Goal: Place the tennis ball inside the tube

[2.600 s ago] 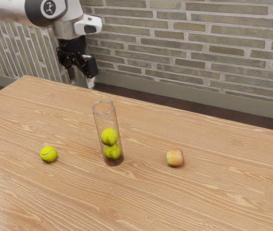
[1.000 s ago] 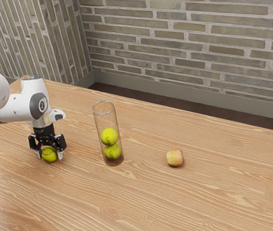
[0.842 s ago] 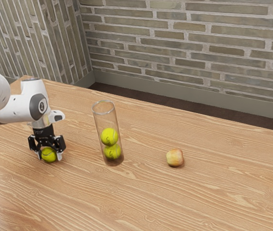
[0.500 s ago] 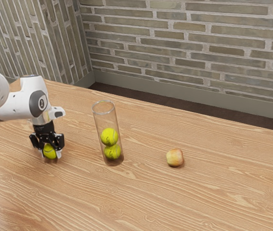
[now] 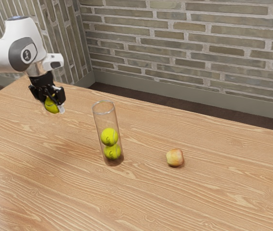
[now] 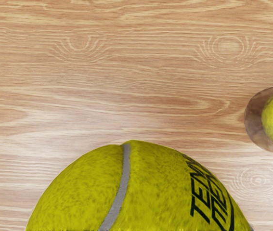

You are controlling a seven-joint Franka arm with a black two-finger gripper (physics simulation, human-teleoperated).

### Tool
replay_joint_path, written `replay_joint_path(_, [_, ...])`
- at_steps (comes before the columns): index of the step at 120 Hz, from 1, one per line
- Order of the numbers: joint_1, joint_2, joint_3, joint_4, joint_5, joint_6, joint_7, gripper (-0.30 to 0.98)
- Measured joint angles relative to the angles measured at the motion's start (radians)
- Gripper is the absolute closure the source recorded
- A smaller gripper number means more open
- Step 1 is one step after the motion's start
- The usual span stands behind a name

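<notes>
Brick wall [image 5: 189,43] runs behind the wooden desk [image 5: 189,202], past its far edge. Above the desk, toward the corner where that edge ends on the exterior view's left, the fingers [image 5: 61,109] are closed on the tennis ball [image 5: 52,105], gripping it from two sides and clear of the wood. The clear tube [image 5: 107,121] stands upright in from the far edge, apart from the held ball, with an upper ball [image 5: 109,136] resting on a lower ball [image 5: 112,152] inside. An apple [image 5: 175,158] sits beyond it, toward the exterior view's right.

The step in hand looks to be the carry to the tube, with the pick done and the drop ahead. To do it well, the arm should raise the ball until its underside and the fingertips plainly clear the rim, and only then travel sideways; whether the height is already enough cannot be told. The mouth seems little wider than the ball, so the ball, not the wrist, should be centred over it, the hand squared to point straight down. A slow descent to just inside the rim, then a small, even opening, should let it drop onto the stack. Coming in low or off-centre could tip the tube, and opening wide inside could press on its wall.
</notes>
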State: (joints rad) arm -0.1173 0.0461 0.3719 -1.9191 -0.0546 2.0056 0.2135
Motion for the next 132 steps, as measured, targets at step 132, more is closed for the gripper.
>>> replay_joint_path(132, [-0.121,0.118,-0.16,0.295,0.04,-0.2,-0.11,0.43])
